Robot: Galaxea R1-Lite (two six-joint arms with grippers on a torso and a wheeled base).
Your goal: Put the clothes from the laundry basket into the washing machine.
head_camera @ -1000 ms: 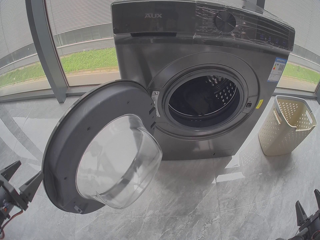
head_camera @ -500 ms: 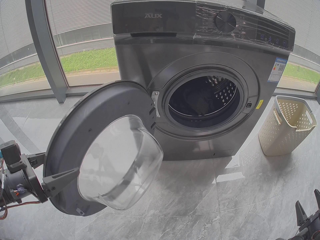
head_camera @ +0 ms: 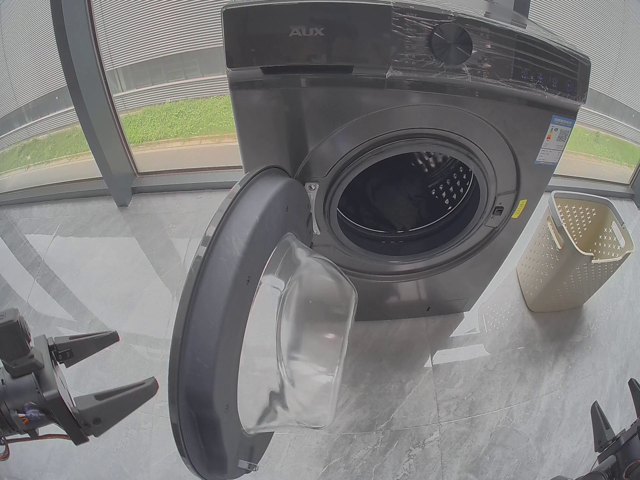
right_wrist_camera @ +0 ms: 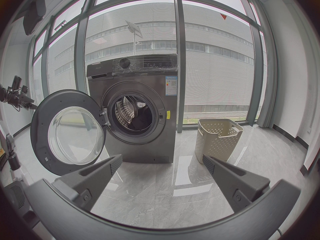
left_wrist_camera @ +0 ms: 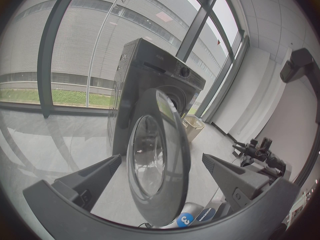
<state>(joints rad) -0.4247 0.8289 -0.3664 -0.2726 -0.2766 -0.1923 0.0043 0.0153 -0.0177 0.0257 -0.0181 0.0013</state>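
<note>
I see a brand mark (head_camera: 307,31) on the dark top panel of the washing machine (head_camera: 280,121). A printed label (head_camera: 555,139) sits at two o'clock from the drum opening (head_camera: 407,198), with a small yellow sticker (head_camera: 519,208) at three o'clock.

Head view: left gripper (head_camera: 137,361) sits at 8 o'clock, fingers spread wide, tips pointing toward 3 o'clock. Right gripper (head_camera: 613,400) sits low at 4 o'clock, fingers apart, tips toward 12 o'clock.
</note>
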